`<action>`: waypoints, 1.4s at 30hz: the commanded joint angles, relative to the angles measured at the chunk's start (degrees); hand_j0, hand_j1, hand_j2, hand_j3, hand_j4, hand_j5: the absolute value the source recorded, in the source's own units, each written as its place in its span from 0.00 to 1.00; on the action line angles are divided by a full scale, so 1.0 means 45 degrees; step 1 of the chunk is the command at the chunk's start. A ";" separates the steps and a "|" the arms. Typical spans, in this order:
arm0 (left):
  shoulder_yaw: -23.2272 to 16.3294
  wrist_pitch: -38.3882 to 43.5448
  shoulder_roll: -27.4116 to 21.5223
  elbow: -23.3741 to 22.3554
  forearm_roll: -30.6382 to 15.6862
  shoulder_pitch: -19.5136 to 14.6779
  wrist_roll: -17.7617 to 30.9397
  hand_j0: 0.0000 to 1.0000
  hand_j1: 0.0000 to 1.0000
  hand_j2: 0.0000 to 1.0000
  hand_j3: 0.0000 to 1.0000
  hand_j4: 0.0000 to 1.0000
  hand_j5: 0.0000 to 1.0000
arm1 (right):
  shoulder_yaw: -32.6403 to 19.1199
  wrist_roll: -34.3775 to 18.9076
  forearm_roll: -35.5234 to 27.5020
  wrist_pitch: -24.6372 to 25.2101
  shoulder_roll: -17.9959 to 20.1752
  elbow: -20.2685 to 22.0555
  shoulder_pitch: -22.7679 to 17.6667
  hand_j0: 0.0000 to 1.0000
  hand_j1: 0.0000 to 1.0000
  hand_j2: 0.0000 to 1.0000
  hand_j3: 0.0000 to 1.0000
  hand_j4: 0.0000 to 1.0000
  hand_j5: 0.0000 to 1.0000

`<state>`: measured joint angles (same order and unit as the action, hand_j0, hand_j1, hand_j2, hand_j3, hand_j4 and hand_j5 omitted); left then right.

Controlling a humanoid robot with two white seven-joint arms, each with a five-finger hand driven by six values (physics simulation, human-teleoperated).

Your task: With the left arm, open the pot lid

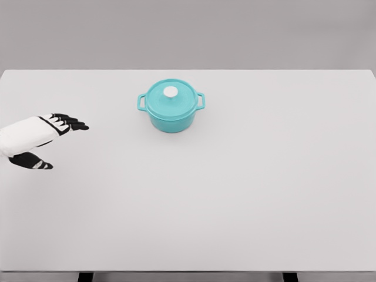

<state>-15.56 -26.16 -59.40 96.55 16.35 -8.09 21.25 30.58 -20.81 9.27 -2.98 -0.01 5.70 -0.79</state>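
Left hand (44, 138) w/ fingers (73, 122) apart, holding nothing, well left of teal pot (171, 107) mid-counter (247, 200): you'd best reach over, come down on lid (171, 100) & pinch white knob (170, 91), lift straight.

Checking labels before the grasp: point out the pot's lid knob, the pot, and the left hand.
lid knob (170, 91), head view, top of the white knob.
pot (171, 122), head view, teal front wall below the lid.
left hand (47, 136), head view, back of the hand.

Left hand (44, 138) spread, well apart from pot (171, 107) (lid (171, 98) on).
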 commanded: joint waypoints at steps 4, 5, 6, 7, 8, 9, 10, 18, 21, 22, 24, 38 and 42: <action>-0.0038 -0.0202 -0.0023 0.0107 0.0019 -0.0039 0.0024 1.00 1.00 1.00 1.00 1.00 1.00 | 0.0020 -0.0004 0.0011 0.0018 0.0001 0.0002 -0.0117 1.00 1.00 1.00 1.00 1.00 1.00; -0.0038 -0.0222 -0.0082 0.0126 0.0019 -0.0058 0.0024 1.00 1.00 1.00 1.00 1.00 1.00 | 0.0020 -0.0004 0.0011 0.0018 0.0001 -0.0037 -0.0137 1.00 1.00 1.00 1.00 1.00 1.00; -0.0038 -0.0222 -0.0063 0.0145 0.0019 -0.0273 0.0238 1.00 1.00 1.00 1.00 1.00 1.00 | 0.0020 -0.0004 0.0011 0.0018 0.0001 -0.0036 -0.0137 1.00 1.00 1.00 1.00 1.00 1.00; -0.0058 -0.0222 -0.0004 0.0145 0.0019 -0.0371 0.0375 1.00 1.00 1.00 1.00 1.00 1.00 | 0.0020 -0.0004 0.0011 0.0018 0.0001 0.0002 -0.0137 1.00 1.00 1.00 1.00 1.00 1.00; -0.0097 -0.0397 0.0055 0.0165 0.0019 -0.0683 0.0590 1.00 1.00 1.00 1.00 1.00 1.00 | 0.0020 -0.0004 0.0011 0.0018 0.0001 0.0002 -0.0137 1.00 1.00 1.00 1.00 1.00 1.00; -0.0116 -0.0631 0.0074 0.0165 0.0019 -0.0820 0.0707 1.00 1.00 1.00 1.00 1.00 1.00 | 0.0020 -0.0004 0.0011 0.0018 0.0001 0.0002 -0.0137 1.00 1.00 1.00 1.00 1.00 1.00; -0.0116 -0.1295 0.0172 0.0165 0.0019 -0.1327 0.1253 1.00 1.00 1.00 1.00 1.00 1.00 | 0.0020 -0.0004 0.0011 0.0018 0.0001 0.0002 -0.0137 1.00 1.00 1.00 1.00 1.00 1.00; -0.8181 -0.1862 0.1577 -0.3312 -0.0410 -1.0135 0.2426 1.00 1.00 1.00 1.00 1.00 1.00 | 0.0020 -0.0004 0.0011 0.0018 0.0001 -0.0037 -0.0137 1.00 1.00 1.00 1.00 1.00 1.00; -0.9218 -0.1648 0.3413 -0.3837 -0.0137 -1.1815 0.2465 1.00 1.00 1.00 1.00 1.00 1.00 | 0.0020 -0.0004 0.0011 0.0018 0.0001 -0.0036 -0.0137 1.00 1.00 1.00 1.00 1.00 1.00; -0.9218 -0.1628 0.3589 -0.4247 -0.0079 -1.2069 0.2465 1.00 1.00 1.00 1.00 1.00 1.00 | 0.0020 -0.0004 0.0011 0.0018 0.0001 -0.0036 -0.0137 1.00 1.00 1.00 1.00 1.00 1.00; -0.9218 -0.1628 0.4956 -0.5712 -0.0001 -1.2578 0.2485 1.00 1.00 1.00 1.00 1.00 1.00 | 0.0020 -0.0004 0.0011 0.0018 0.0001 0.0002 -0.0137 1.00 1.00 1.00 1.00 1.00 1.00; -0.9198 -0.1199 0.8336 -0.9503 0.1288 -1.3223 0.2426 1.00 1.00 1.00 1.00 1.00 1.00 | 0.0020 -0.0004 0.0011 0.0018 0.0001 0.0002 -0.0137 1.00 1.00 1.00 1.00 1.00 1.00; -0.9179 -0.0964 0.8687 -0.9893 0.1777 -1.3223 0.2426 1.00 1.00 1.00 1.00 1.00 1.00 | 0.0020 -0.0004 0.0011 0.0018 0.0001 0.0002 -0.0137 1.00 1.00 1.00 1.00 1.00 1.00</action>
<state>-57.03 -31.09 -21.09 52.95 23.56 -67.50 32.20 30.66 -20.81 9.34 -2.89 -0.01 5.67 -1.41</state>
